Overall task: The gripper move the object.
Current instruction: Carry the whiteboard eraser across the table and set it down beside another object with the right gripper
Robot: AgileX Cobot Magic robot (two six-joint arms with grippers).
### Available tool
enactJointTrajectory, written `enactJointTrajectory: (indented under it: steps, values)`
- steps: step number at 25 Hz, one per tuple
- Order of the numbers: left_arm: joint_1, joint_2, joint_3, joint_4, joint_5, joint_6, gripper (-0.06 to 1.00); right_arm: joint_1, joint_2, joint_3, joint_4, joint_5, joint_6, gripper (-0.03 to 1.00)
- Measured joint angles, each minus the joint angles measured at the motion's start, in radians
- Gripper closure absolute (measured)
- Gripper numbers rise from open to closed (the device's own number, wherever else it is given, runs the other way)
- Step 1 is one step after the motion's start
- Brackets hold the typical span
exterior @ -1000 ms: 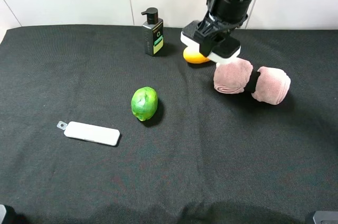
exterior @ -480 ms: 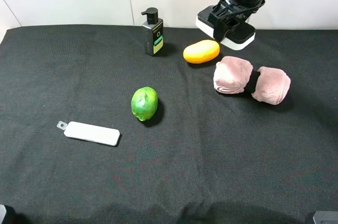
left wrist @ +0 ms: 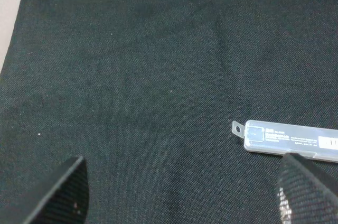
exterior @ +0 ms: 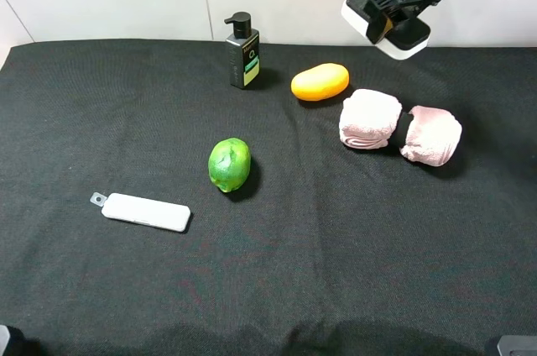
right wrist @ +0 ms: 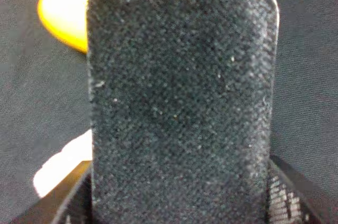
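- Eraser (exterior: 409,44) held in air above the tabletop's (exterior: 336,272) far edge, toward the right corner.
- Right gripper (exterior: 393,16) pinching eraser.
- Left gripper (left wrist: 182,197) spread, empty, near white bar (left wrist: 290,139).

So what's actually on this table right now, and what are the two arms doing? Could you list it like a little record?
Surface: black cloth
Right gripper: shut on the eraser, held up clear of the cloth at the back right
Left gripper: open, empty, over bare cloth near the white bar
Back row: dark pump bottle, orange fruit
Right side: pink rolled towels
Middle: green fruit
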Motion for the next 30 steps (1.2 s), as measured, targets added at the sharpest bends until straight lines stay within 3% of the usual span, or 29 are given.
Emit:
enactJointTrajectory:
  steps: [8,15,30]
  values:
    - [0.000,0.000,0.000,0.000,0.000,0.000,0.18,-0.082,0.000,0.000,0.011,-0.086,-0.025,0.51]
    - [0.000,0.000,0.000,0.000,0.000,0.000,0.18,-0.100,0.019,-0.013,0.016,-0.154,-0.041,0.51]
    - [0.000,0.000,0.000,0.000,0.000,0.000,0.18,-0.105,0.275,-0.249,0.018,-0.048,-0.045,0.51]
